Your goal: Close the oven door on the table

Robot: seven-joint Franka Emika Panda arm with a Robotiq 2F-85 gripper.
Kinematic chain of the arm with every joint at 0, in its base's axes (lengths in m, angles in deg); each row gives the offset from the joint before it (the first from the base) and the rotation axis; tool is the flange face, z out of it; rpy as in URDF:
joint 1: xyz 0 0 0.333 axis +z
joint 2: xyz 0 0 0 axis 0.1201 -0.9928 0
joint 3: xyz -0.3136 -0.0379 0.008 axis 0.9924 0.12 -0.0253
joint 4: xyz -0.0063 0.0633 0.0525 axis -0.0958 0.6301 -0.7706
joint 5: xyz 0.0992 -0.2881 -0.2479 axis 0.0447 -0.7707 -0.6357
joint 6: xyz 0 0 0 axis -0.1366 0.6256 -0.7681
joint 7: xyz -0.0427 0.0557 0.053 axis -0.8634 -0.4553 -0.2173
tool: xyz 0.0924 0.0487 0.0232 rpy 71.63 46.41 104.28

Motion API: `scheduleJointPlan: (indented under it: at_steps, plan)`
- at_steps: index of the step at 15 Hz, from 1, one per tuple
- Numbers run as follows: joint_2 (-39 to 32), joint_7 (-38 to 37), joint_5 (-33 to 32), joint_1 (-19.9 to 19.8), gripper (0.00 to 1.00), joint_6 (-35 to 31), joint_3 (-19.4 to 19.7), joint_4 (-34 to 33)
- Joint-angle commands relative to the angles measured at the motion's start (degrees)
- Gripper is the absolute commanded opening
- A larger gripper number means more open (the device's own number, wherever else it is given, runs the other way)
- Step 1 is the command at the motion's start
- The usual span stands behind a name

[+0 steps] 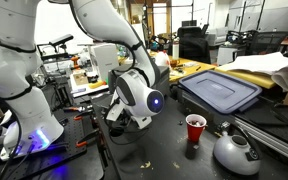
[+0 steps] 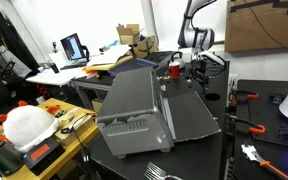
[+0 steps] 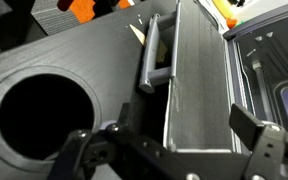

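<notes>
Currently the step in hand looks like the approach, since the door is not yet swung up. In the wrist view the gripper [image 3: 172, 146] hangs with its jaws spread wide and nothing between them. It is just above the oven door [image 3: 196, 85], whose brushed metal band and bar handle [image 3: 152, 55] run up the frame. There is a dark round hole in the tabletop beside the handle.

In an exterior view the oven [image 2: 132, 105] sits close to the edge of the table [image 2: 246, 150] nearest that camera. Its door appears folded down flat, reaching toward the far edge where the arm [image 2: 197, 40] stands. A red cup [image 2: 174, 70] stands just beyond it. A laptop [image 2: 74, 48] and cardboard boxes [image 2: 131, 36] crowd the room past the table's side edge.

In an exterior view the arm hides most of the oven. The black top is strewn with crumbs, with a blue-grey bin lid [image 1: 219, 90] and a silver kettle [image 1: 234, 150] toward one edge.

Next, I judge, the claw must catch the handle edge and carry it up in an arc about the hinge. A flat push might slide the light oven along the table.
</notes>
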Motion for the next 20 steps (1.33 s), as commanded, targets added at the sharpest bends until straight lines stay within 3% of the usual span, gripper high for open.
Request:
scheduleJointPlan:
  at_steps: [1,9,20]
  plan:
    - [-3.31,-0.89,1.6,0.01,1.0,1.44,-1.3,-4.06]
    - [-7.74,-0.9,3.65,-0.25,1.0,4.46,-3.78,-10.47]
    - [-10.15,-0.61,3.14,-0.95,1.0,17.33,-3.73,-13.73]
